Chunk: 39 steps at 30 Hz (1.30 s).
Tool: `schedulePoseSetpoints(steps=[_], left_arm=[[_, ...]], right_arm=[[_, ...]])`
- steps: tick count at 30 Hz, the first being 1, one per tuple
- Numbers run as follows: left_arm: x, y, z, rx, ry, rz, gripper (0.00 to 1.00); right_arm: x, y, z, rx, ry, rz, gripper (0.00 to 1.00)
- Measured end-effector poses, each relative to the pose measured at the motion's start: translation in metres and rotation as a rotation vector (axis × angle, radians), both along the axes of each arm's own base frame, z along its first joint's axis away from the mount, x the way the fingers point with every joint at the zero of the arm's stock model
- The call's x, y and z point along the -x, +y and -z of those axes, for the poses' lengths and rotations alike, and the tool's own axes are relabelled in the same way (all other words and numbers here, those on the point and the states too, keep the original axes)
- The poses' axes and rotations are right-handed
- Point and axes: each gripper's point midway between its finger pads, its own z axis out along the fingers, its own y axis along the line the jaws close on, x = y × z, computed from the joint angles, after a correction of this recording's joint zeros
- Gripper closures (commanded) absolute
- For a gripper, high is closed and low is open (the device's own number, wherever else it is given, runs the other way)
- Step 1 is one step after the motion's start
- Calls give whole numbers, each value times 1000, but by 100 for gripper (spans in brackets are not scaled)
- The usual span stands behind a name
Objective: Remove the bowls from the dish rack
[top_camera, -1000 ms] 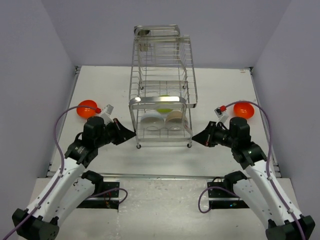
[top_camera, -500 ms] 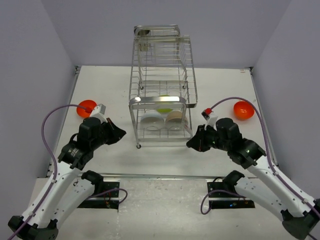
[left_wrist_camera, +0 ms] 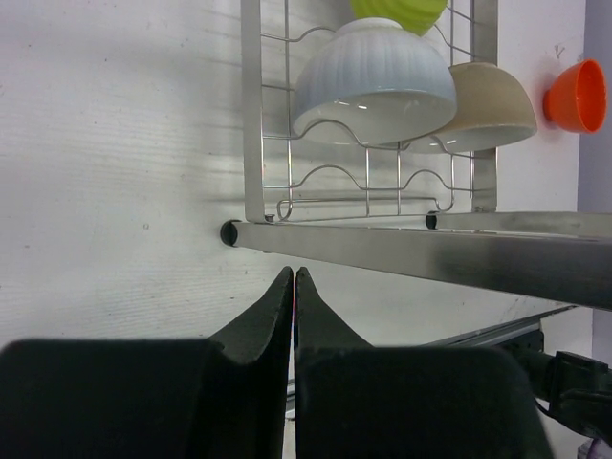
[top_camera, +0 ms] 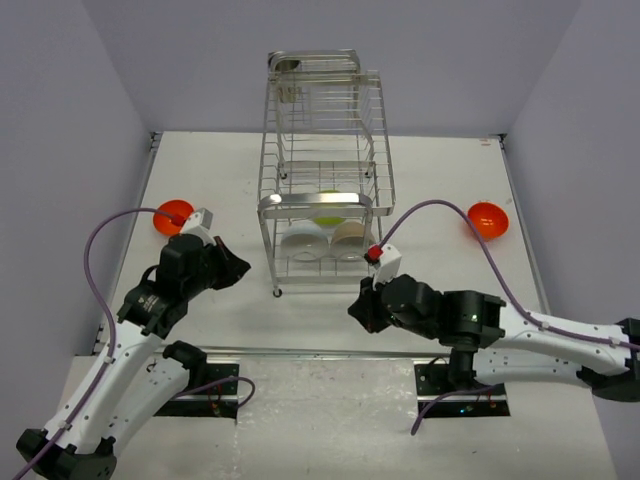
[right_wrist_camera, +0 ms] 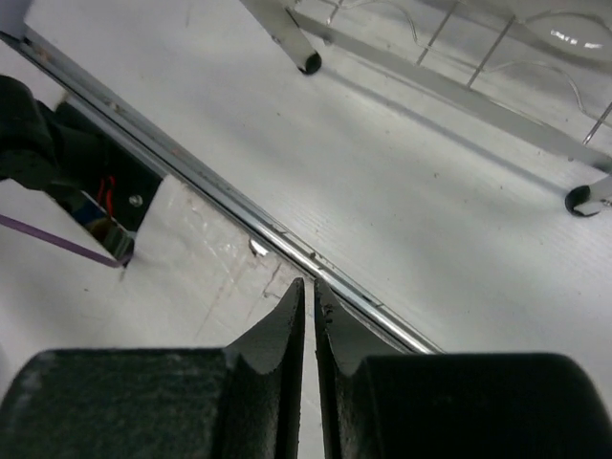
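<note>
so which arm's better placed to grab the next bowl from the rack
Left, probably. The left gripper faces the dish rack with the white bowl straight ahead in its wrist view; the right gripper points down at the table edge. Both are shut, so it must open first.

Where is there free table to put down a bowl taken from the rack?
Bare table lies between the dish rack and the right orange bowl, and behind the left orange bowl toward the back wall. Crowded: the strip before the rack, where the left claw and right claw sit.
</note>
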Motion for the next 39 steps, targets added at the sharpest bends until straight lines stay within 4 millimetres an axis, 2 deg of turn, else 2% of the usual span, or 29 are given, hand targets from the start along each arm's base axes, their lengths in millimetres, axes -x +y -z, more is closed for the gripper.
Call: schedulePoseSetpoints(steps=[5, 11, 14, 17, 18, 22, 25, 26, 28, 31, 36, 39], left_arm=[[0, 0, 1, -8, -2, 5, 100], [1, 1, 1, -11, -8, 9, 100], [2, 2, 1, -10, -14, 10, 100], [3, 2, 1, -9, -21, 11, 100], [3, 2, 1, -12, -21, 13, 100], [4, 3, 7, -28, -11, 21, 99], [4, 3, 9, -36, -9, 24, 89], [4, 4, 9, -37, -10, 22, 80], [4, 5, 9, -42, -14, 18, 70], [4, 9, 8, -52, -27, 6, 65], [5, 10, 4, -47, -48, 0, 64], [5, 9, 3, -44, -48, 4, 63]], right_arm=[[13, 10, 42, 127, -20, 15, 92], [-1, 16, 86, 241, -163, 84, 88], [-12, 24, 99, 267, -252, 97, 84], [-23, 41, 104, 295, -331, 99, 79], [-26, 47, 106, 330, -362, 93, 72], [-36, 85, 111, 408, -460, 45, 56], [-43, 99, 112, 447, -522, 14, 54], [-46, 102, 111, 457, -542, 5, 54], [-54, 104, 106, 478, -587, 4, 55], [-71, 104, 91, 492, -667, 36, 57], [-103, 98, 65, 517, -817, 130, 60], [-119, 95, 58, 545, -890, 172, 60]])
